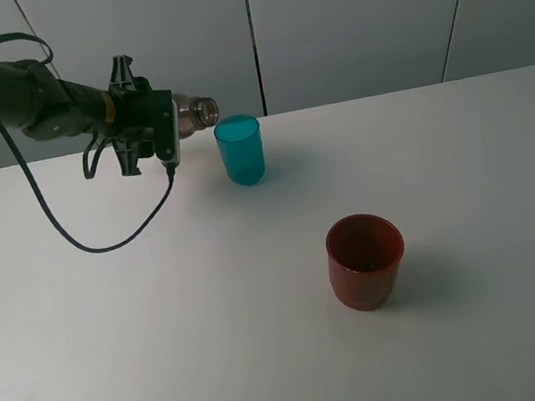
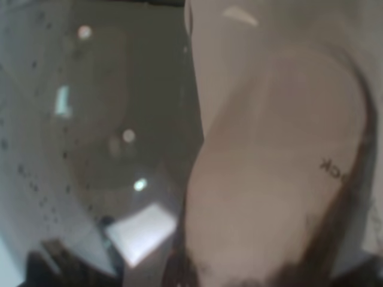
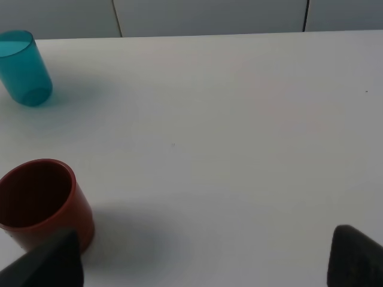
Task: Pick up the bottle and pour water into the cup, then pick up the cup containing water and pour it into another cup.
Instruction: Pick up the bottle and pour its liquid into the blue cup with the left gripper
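My left gripper [image 1: 152,122] is shut on the smoky grey-brown bottle [image 1: 197,112] and holds it tipped on its side above the table. The bottle's threaded neck points at the rim of the teal cup [image 1: 240,149], just left of it. In the left wrist view the bottle [image 2: 119,149] fills the picture, blurred. The dark-red cup [image 1: 366,259] stands upright nearer the front, right of centre. My right gripper [image 3: 200,263] is open and empty above the table, with the red cup [image 3: 42,203] and the teal cup [image 3: 24,69] off to one side.
A black cable [image 1: 84,241] hangs from the left arm and loops over the white table [image 1: 169,354]. A grey panelled wall [image 1: 352,19] runs behind the table's far edge. The right arm does not show in the exterior high view.
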`<control>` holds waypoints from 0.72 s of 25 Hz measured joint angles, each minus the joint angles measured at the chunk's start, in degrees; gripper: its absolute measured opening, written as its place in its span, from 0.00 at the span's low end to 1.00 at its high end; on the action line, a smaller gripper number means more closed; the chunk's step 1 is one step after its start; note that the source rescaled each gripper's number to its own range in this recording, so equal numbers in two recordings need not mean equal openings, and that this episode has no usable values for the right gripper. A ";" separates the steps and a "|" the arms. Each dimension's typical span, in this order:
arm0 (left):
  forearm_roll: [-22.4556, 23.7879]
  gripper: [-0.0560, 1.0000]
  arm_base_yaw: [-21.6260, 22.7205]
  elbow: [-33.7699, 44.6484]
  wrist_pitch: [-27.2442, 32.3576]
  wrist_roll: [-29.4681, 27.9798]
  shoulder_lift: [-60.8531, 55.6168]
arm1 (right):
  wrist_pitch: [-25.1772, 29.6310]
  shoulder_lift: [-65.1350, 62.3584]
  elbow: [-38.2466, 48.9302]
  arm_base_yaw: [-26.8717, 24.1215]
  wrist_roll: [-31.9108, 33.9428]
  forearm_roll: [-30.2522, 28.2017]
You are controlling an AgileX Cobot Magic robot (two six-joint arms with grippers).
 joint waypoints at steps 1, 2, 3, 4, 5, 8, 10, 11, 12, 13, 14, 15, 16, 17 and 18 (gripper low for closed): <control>0.04 0.06 0.00 0.00 0.00 0.35 0.00 | 0.00 0.00 0.00 0.00 0.00 0.00; 0.03 0.06 0.00 0.00 0.00 0.58 0.00 | 0.00 0.00 0.00 0.00 0.00 0.00; 0.03 0.06 0.00 0.00 0.00 0.66 0.00 | 0.00 0.00 0.00 0.00 0.00 0.00; 0.03 0.06 0.00 0.00 0.00 0.80 0.00 | 0.00 0.00 0.00 0.00 0.00 0.00; 0.03 0.06 0.00 -0.05 0.00 0.85 0.00 | 0.00 0.00 0.00 0.00 0.00 0.00; 0.06 0.06 0.00 -0.99 -0.11 1.06 0.00 | 0.00 0.00 0.00 0.00 0.00 0.00; 0.06 0.06 0.00 -1.78 -0.20 1.06 0.08 | 0.00 0.00 0.00 0.00 0.00 0.00; 0.17 0.06 0.00 -2.33 -0.20 1.06 0.16 | 0.00 0.00 0.00 0.00 0.00 0.00; 0.17 0.06 0.00 -2.76 -0.20 1.06 0.33 | 0.00 0.00 0.00 0.00 0.00 0.00; 0.28 0.06 0.00 -3.03 -0.20 1.06 0.57 | 0.00 0.00 0.00 0.00 0.00 0.00; 0.44 0.06 0.00 -3.32 -0.20 1.34 0.73 | 0.00 0.00 0.00 0.00 0.00 0.00; 0.54 0.06 -0.11 -3.42 -0.20 2.01 1.00 | 0.00 0.00 0.00 0.00 0.00 0.00; 0.64 0.06 -0.11 -3.42 -0.20 2.40 1.15 | 0.00 0.00 0.00 0.00 0.00 0.00; 0.76 0.06 -0.11 -3.42 -0.20 2.82 1.28 | 0.00 0.00 0.00 0.00 0.00 0.00; 0.81 0.06 -0.11 -3.42 -0.20 3.07 1.28 | 0.00 0.00 0.00 0.00 0.00 0.00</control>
